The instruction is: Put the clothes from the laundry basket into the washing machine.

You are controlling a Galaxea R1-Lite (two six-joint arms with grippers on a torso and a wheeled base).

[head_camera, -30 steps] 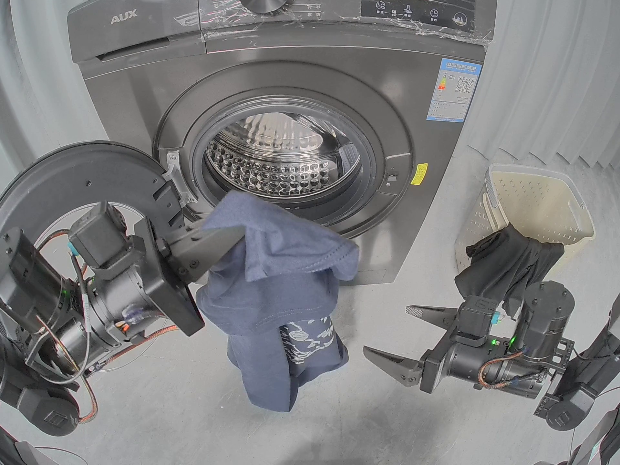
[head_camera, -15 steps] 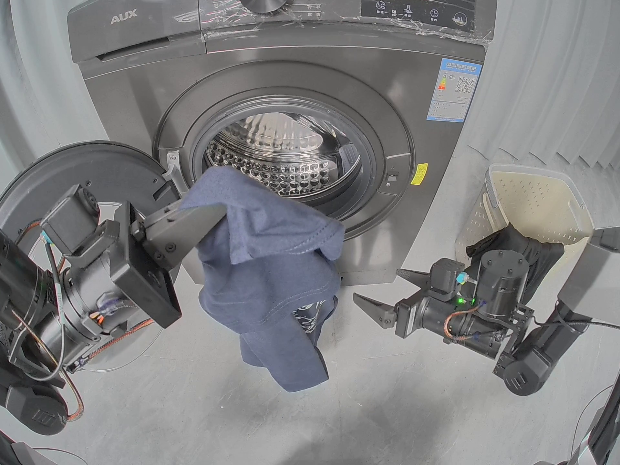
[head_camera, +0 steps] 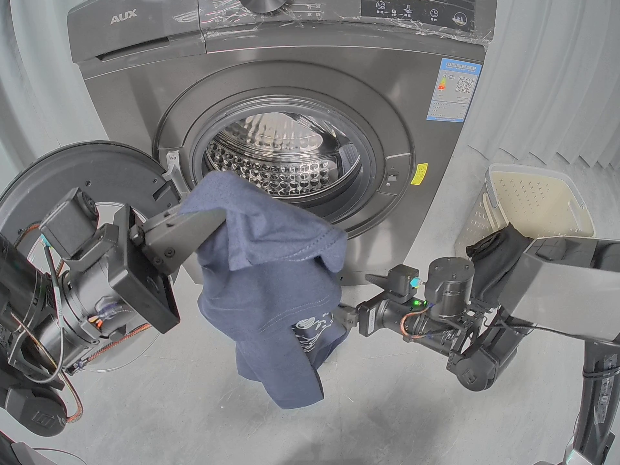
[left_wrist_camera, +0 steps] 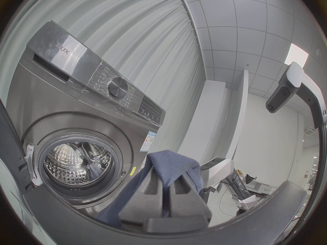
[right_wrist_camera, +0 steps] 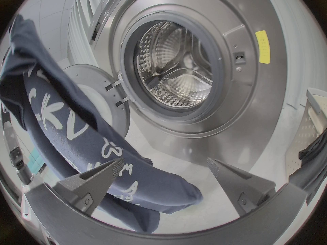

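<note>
Before the washing machine [head_camera: 290,53], at the lower left edge of its round opening: left hand [head_camera: 213,221], clenched on a fold of the blue shirt [head_camera: 271,272], cloth draped over both fingers [left_wrist_camera: 146,194]. Rest of the shirt hanging down from there, clear of the floor [head_camera: 400,414], white print on the lower part. Upper fold overlapping the bottom rim of the opening as seen from the head; touching the rim or not, cannot tell. Not yet inside the shiny perforated drum [head_camera: 284,143]. Door [head_camera: 84,169] swung wide open to the robot's left, behind the left arm.

Low on the right, right hand [head_camera: 359,297] released, jaws wide apart, pointing toward the hanging tail of the shirt. One finger right at the printed cloth, the other out over the floor.

Farther right, near the pleated curtain [head_camera: 555,66], cream laundry basket [head_camera: 494,192] with perforated walls, standing on the floor just beside the machine's right corner. Dark garment [head_camera: 494,259] slung over its near rim, partly hidden behind the right arm.
</note>
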